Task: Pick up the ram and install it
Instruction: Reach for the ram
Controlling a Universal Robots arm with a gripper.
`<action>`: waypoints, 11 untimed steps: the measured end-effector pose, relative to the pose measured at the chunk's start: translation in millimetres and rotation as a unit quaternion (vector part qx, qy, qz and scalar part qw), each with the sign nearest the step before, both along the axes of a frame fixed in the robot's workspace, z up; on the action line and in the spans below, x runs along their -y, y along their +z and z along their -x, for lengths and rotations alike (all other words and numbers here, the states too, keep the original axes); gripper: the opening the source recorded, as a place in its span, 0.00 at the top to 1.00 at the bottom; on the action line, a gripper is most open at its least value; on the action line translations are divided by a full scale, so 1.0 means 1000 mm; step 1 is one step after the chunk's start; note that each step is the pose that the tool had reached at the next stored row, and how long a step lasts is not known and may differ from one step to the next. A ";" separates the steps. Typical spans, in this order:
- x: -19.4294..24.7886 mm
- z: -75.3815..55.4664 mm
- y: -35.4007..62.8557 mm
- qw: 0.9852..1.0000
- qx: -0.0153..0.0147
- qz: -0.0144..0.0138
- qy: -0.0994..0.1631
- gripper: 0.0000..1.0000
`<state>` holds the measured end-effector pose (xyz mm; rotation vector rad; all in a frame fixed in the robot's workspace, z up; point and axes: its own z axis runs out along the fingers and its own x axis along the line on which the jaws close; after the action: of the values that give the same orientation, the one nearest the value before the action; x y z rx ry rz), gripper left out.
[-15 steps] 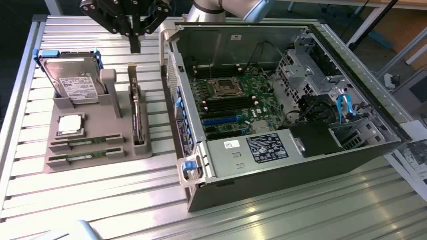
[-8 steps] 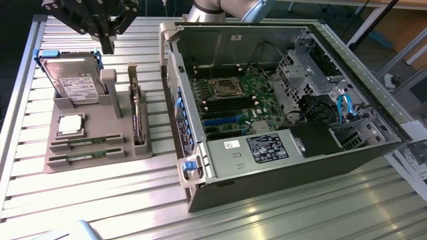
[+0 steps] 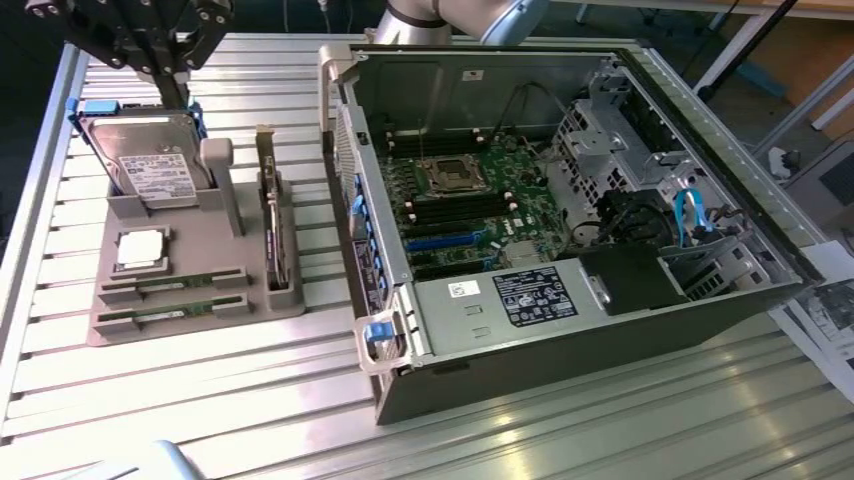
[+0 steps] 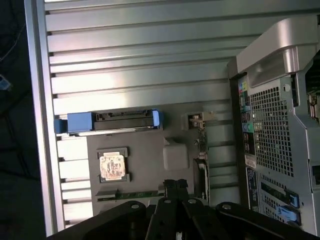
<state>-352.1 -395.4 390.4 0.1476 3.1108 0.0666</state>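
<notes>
Ram lies flat in a slot of the grey holder, with a second stick just beside it; both untouched. Gripper hangs above the holder, fingers pressed together, gripping nothing. Hard drive stands nearest below the fingers. Processor chip sits between them and the ram. Open computer case lies well off to one side of the fingers.

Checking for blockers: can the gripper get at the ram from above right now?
Likely yes: the ram sticks lie uncovered in slots of the gray holder, nothing above them. The gripper hangs shut over the hard drive at its other end.
</notes>
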 end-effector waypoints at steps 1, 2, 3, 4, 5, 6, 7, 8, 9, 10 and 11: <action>0.0000 0.005 -0.0001 1.000 0.000 0.000 0.000 0.90; -0.0001 0.010 -0.0002 1.000 0.000 0.000 0.000 0.90; -0.0002 0.011 0.0000 1.000 0.000 0.000 0.000 0.90; -0.0002 0.011 0.0000 1.000 0.000 0.000 0.000 0.90; -0.0002 0.011 -0.0001 1.000 0.000 0.000 0.000 0.90; -0.0002 0.011 0.0000 1.000 0.000 0.000 0.000 0.90; 0.0003 0.011 -0.0001 1.000 0.000 0.000 0.000 0.90; 0.0017 0.011 0.0000 1.000 0.000 0.000 0.000 0.90; 0.0039 0.011 -0.0001 1.000 0.000 0.000 0.000 0.90; 0.0066 0.011 0.0000 1.000 0.000 0.000 0.000 0.90; 0.0102 0.011 0.0000 1.000 0.000 0.000 0.000 0.90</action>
<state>-363.3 -405.6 390.4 0.1480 3.1109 0.0667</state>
